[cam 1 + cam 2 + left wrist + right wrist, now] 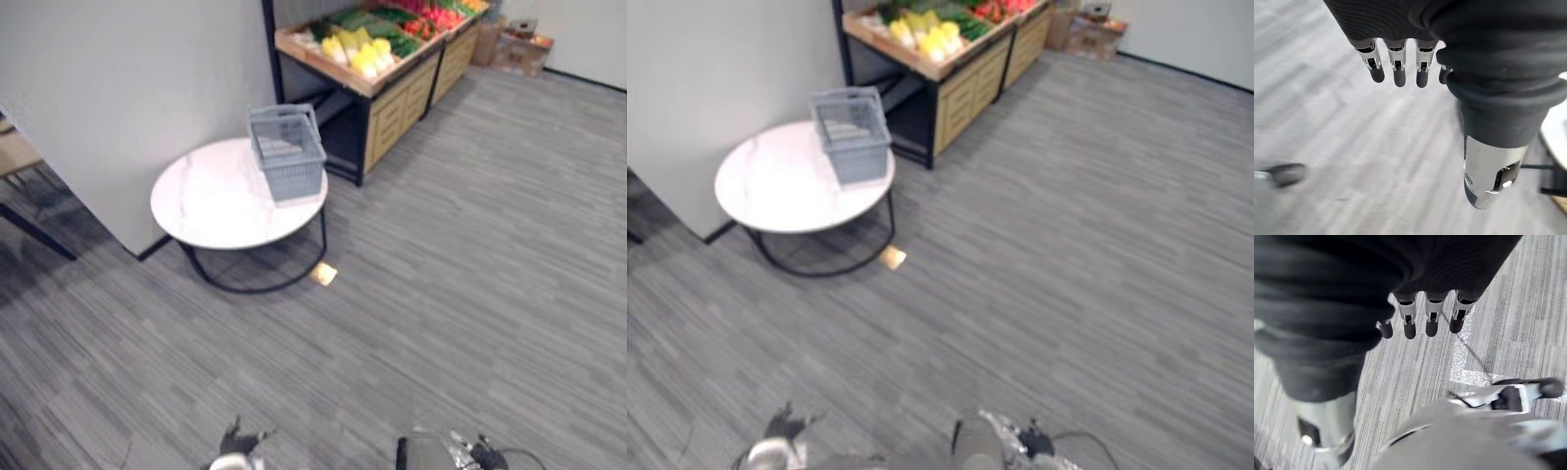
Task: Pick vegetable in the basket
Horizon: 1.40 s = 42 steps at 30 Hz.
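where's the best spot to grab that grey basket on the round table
Likely the handle along the top of the grey basket, reached from above: the basket stands upright by the edge of the white round table, and its wide slatted walls offer little to close on.

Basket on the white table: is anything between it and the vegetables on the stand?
Nothing visible. The grey basket sits at the round table's edge nearest the wooden vegetable stand, the yellow vegetables just beyond it.
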Motion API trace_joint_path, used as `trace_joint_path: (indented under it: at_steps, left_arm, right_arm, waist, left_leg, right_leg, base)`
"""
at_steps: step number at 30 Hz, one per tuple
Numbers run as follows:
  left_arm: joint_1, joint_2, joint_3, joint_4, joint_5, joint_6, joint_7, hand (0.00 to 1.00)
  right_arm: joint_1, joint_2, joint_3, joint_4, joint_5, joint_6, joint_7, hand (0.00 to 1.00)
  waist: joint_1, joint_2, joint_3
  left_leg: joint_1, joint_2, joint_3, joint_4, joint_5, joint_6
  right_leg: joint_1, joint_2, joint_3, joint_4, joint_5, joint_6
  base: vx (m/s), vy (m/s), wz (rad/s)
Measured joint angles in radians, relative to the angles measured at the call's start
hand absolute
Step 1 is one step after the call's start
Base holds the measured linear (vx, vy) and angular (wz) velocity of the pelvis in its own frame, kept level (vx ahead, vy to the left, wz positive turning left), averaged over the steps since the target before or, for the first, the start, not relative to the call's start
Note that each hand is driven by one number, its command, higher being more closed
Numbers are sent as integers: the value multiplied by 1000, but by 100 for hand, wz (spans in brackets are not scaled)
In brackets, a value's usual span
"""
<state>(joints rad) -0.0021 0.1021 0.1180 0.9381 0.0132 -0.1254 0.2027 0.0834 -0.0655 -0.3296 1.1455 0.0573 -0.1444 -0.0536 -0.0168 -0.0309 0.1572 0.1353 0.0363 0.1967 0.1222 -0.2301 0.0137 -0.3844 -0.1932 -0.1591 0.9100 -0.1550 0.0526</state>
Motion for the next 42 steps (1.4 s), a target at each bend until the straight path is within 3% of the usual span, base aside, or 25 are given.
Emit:
trace_joint_path:
  at_steps: [4, 6, 8, 9, 10, 12, 13, 14, 15, 16, 17, 19, 20, 23, 25, 26, 27, 28, 29, 32, 34, 36, 38, 40, 42]
  left_arm:
    - [-71, -55, -39, -125, -1, -7, 32, 0]
    - [-89, -75, -41, -165, 1, -23, 34, 0]
    - [-88, -80, -43, -161, 2, -26, 33, 0]
    - [-86, -89, -46, -154, 3, -26, 31, 0]
    - [-83, -113, -46, -144, 4, -26, 32, 0]
    - [-63, -142, -37, -101, 3, -28, 31, 0]
    - [-59, -151, -22, -36, 2, -29, 30, 0]
    - [-53, -155, 8, 11, 1, -28, 29, 0]
    - [-31, -161, 58, 70, 0, -23, 28, 0]
    - [-7, -158, 77, 114, -1, -18, 26, 0]
    - [10, -151, 112, 126, -10, -17, 13, 0]
    - [16, -135, 167, 126, -10, -18, -4, 0]
    - [51, -129, 227, 128, -9, -19, -22, 0]
    - [61, -117, 296, 114, -13, -26, -38, 0]
    - [100, -108, 299, 129, 2, -16, -50, 0]
    - [137, -112, 302, 145, 3, -1, -54, 0]
    - [168, -109, 320, 159, 2, 12, -54, 0]
    - [182, -97, 332, 157, 2, 18, -53, 0]
    - [190, -86, 332, 154, 2, 18, -52, 0]
    - [175, -77, 330, 171, 2, 20, -53, 0]
    - [182, -63, 300, 179, 3, 20, -52, 0]
    - [185, -40, 239, 189, 3, 20, -52, 0]
    - [178, -13, 176, 196, 3, 23, -52, 0]
    - [178, 12, 104, 198, 7, 36, -39, 0]
    - [136, 28, 43, 194, 9, 41, -26, 0]
  right_arm:
    - [48, 14, -29, -51, -10, 14, -10, 0]
    - [71, 20, -26, -95, -10, 15, -13, 0]
    - [76, 25, -19, -119, -12, 17, -18, 0]
    - [73, 25, -16, -121, -12, 17, -20, 0]
    - [65, 23, -16, -122, -13, 17, -22, 0]
    - [65, 15, -13, -126, -15, 15, -24, 0]
    - [62, 4, -16, -118, -17, 14, -24, 0]
    - [55, 3, -16, -109, -18, 16, -24, 0]
    - [52, 3, -14, -108, -18, 17, -24, 0]
    - [46, -1, -14, -105, -18, 18, -26, 0]
    - [37, -5, -14, -106, -12, 20, -27, 0]
    - [20, -2, -9, -105, -11, 23, -27, 0]
    - [-13, 0, 8, -106, -11, 22, -25, 0]
    - [-75, 7, 19, -85, -10, 19, -22, 0]
    - [-87, 21, 29, -78, -11, 8, -18, 0]
    - [-77, 24, 49, -78, -10, 8, -16, 0]
    - [-52, 25, 84, -76, -10, 10, -17, 0]
    - [-44, 37, 103, -72, -10, 10, -17, 0]
    - [-40, 48, 141, -71, -11, 10, -13, 0]
    - [-64, 66, 144, -48, -11, 9, 3, 0]
    - [-62, 61, 128, -37, -13, 7, 11, 0]
    - [-53, 47, 102, -20, -15, 7, 12, 0]
    - [-33, 30, 62, 16, -19, 11, 13, 0]
    - [-21, 28, 33, 7, -13, 9, 12, 0]
    - [-16, 14, 4, 9, -22, 10, 12, 0]
  waist:
    - [-10, 35, 6]
    - [-11, 44, 4]
    - [-12, 46, 4]
    - [-12, 46, 4]
    - [-13, 50, 3]
    - [-13, 61, -7]
    - [-15, 77, -17]
    - [-19, 80, -16]
    - [-25, 81, -14]
    - [-22, 76, -8]
    - [-8, 85, -6]
    - [15, 69, 6]
    - [26, 70, 6]
    - [63, 78, 7]
    - [75, 74, 5]
    - [75, 77, 4]
    - [86, 62, -3]
    - [83, 49, -12]
    - [84, 7, -34]
    - [109, 2, -34]
    - [108, -9, -58]
    - [104, -15, -83]
    - [90, -26, -75]
    - [51, -25, -69]
    - [40, -25, -65]
  left_leg:
    - [54, 56, -22, 8, -81, -59]
    - [102, 114, -24, -1, -134, -98]
    - [139, 148, -23, 12, -119, -98]
    - [143, 154, -28, 24, -92, -98]
    - [152, 168, -52, 48, -24, -99]
    - [132, 189, -104, 120, 78, -111]
    - [88, 208, -152, 214, 172, -130]
    - [36, 216, -195, 317, 266, -167]
    - [-55, 226, -243, 492, 436, -240]
    - [-137, 233, -247, 663, 449, -280]
    - [-223, 238, -230, 849, 382, -270]
    - [-287, 231, -169, 951, 277, -238]
    - [-358, 219, -98, 962, 177, -192]
    - [-473, 204, 6, 756, 55, -126]
    - [-464, 177, 42, 429, 77, -98]
    - [-445, 163, 35, 201, 130, -71]
    - [-441, 147, 47, 175, 253, -54]
    - [-449, 119, 56, 188, 233, -34]
    - [-475, 94, 63, 205, 202, -20]
    - [-476, 84, 91, 267, 159, 30]
    - [-417, 43, 95, 219, 149, 45]
    - [-341, -2, 83, 129, 131, 52]
    - [-225, -53, 55, 46, 96, 47]
    - [-118, -80, 15, 15, 82, 47]
    - [-7, -91, -29, -41, 77, 40]
  right_leg:
    - [-45, -1, -52, -431, 30, 25]
    - [-36, 4, -26, -693, 113, 38]
    - [-51, 17, -39, -603, 230, 47]
    - [-66, 17, -39, -545, 204, 18]
    - [-76, 17, -46, -445, 122, -11]
    - [-55, 25, -71, -393, 45, -37]
    - [-16, 46, -92, -408, 14, -45]
    - [27, 58, -107, -440, -2, -49]
    - [101, 78, -119, -504, -15, -56]
    - [162, 96, -120, -551, -19, -60]
    - [252, 117, -117, -616, -19, -62]
    - [355, 134, -102, -685, -20, -63]
    - [447, 145, -73, -748, -22, -65]
    - [537, 138, -30, -820, -21, -53]
    - [588, 110, -10, -851, -48, -4]
    - [632, 98, -3, -866, -75, 25]
    - [667, 74, 3, -872, -107, 41]
    - [677, 56, -2, -874, -109, 38]
    - [654, 31, -13, -875, -81, 29]
    - [663, 18, 22, -869, 62, 52]
    - [653, -7, 62, -802, 127, 58]
    - [576, -35, 80, -596, 161, 73]
    - [441, -77, 123, -232, 336, 157]
    - [293, -88, 132, 126, 267, 127]
    - [205, -72, 74, 195, 99, 98]
  base:
    - [476, -194, 18]
    - [644, -332, 6]
    - [635, -358, 4]
    - [644, -387, 7]
    - [648, -407, 10]
    - [638, -362, 9]
    - [617, -293, 13]
    - [705, -321, 18]
    - [662, -264, 9]
    - [517, -188, -2]
    - [487, -145, -18]
    - [420, -92, -35]
    - [350, -27, -46]
    - [443, 73, -64]
    - [468, 228, -60]
    - [558, 354, -32]
    - [572, 342, -10]
    - [502, 243, 20]
    - [511, 216, 33]
    - [480, 259, 21]
    - [425, 250, 24]
    - [339, 187, 28]
    - [365, 202, 45]
    - [364, 136, 59]
    - [385, 74, 63]
